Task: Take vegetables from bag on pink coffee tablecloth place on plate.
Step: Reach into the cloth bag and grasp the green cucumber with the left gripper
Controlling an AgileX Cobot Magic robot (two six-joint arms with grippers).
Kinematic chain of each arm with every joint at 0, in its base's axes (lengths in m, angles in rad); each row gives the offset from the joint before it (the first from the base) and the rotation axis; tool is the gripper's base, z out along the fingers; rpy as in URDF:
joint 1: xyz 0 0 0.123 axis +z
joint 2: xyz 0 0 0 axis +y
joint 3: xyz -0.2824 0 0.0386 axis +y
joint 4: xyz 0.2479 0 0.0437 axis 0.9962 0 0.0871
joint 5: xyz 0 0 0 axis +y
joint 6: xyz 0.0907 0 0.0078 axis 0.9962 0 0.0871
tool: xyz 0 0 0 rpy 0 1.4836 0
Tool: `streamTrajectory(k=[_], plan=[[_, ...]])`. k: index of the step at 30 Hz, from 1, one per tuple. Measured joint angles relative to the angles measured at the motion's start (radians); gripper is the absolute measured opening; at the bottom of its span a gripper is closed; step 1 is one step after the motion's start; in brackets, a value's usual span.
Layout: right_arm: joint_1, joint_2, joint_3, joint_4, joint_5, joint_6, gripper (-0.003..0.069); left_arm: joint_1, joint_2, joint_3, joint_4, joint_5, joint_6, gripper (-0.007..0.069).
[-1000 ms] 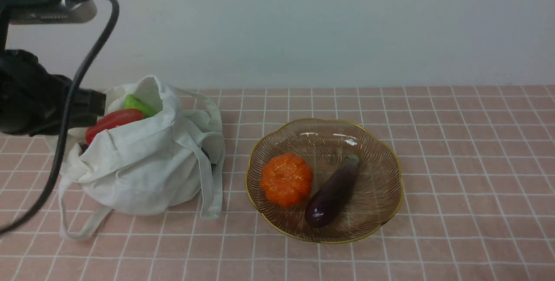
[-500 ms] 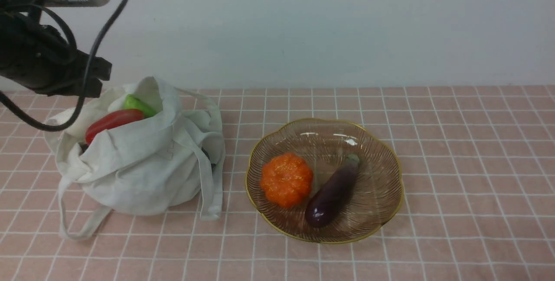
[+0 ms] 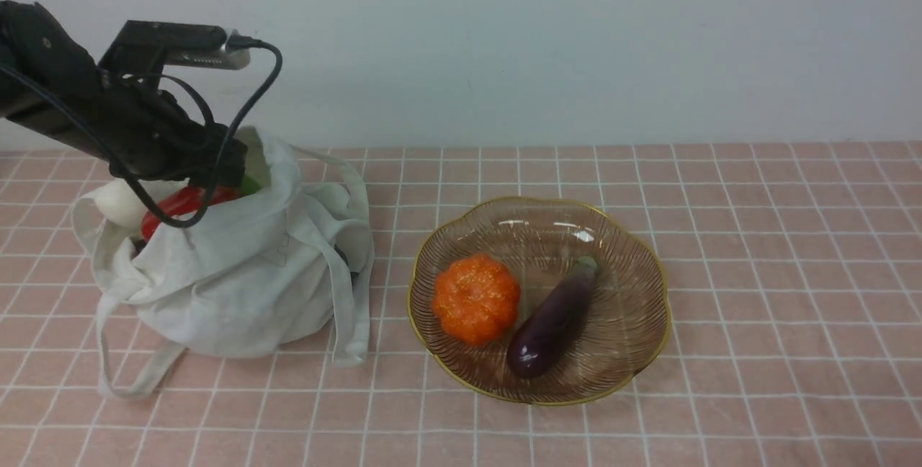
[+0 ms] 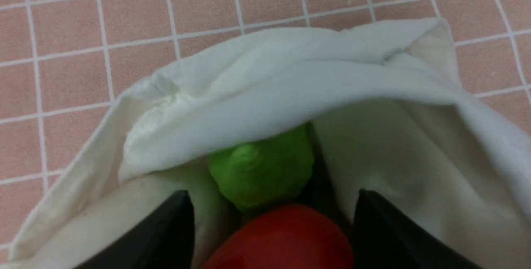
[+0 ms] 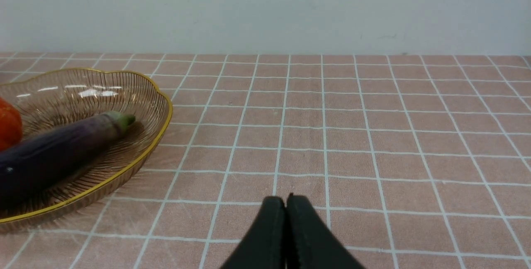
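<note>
The off-white cloth bag (image 3: 238,272) sits on the left of the pink coffee tablecloth (image 3: 756,272). In its mouth lie a red pepper (image 3: 180,204), a green vegetable (image 3: 250,184) and a white radish (image 3: 126,200). My left gripper (image 3: 229,168) hangs at the bag's mouth. In the left wrist view that gripper (image 4: 271,192) is open, its black fingers (image 4: 174,223) either side of the red pepper (image 4: 286,235), with the green vegetable (image 4: 261,169) just beyond under the bag's (image 4: 290,74) folded edge. My right gripper (image 5: 286,197) is shut and empty, low over the cloth, right of the plate (image 5: 161,123).
The ribbed glass plate (image 3: 648,352) with its gold rim stands right of the bag and holds an orange pumpkin (image 3: 475,298) and a dark purple eggplant (image 3: 551,323). The bag's strap handles (image 3: 353,308) trail toward the plate. A pale wall closes the far side.
My left arm has swung in from the left edge, rightward and down to the bag's mouth, and its jaws have opened. The white radish now shows.
</note>
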Motion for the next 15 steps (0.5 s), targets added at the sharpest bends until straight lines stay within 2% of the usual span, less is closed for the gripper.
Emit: streamTrajectory(k=[4, 7, 10, 13, 15], plan=[[0.000, 0.000, 0.000, 0.000, 0.000, 0.000, -0.0015, 0.000, 0.030, 0.000, -0.005, -0.048, 0.000, 0.0475], [0.000, 0.000, 0.000, 0.000, 0.000, 0.000, -0.0015, 0.000, 0.047, 0.000, -0.008, -0.072, 0.000, 0.0452], [-0.001, 0.000, 0.000, 0.000, 0.000, 0.000, -0.0015, 0.000, 0.065, -0.003, -0.009, -0.086, 0.000, 0.0400], [-0.001, 0.000, 0.000, 0.000, 0.000, 0.000, -0.0015, 0.000, 0.078, -0.004, -0.011, -0.109, 0.000, 0.0265], [-0.001, 0.000, 0.000, 0.000, 0.000, 0.000, -0.0015, 0.000, 0.078, -0.005, -0.015, -0.110, 0.000, 0.0250]])
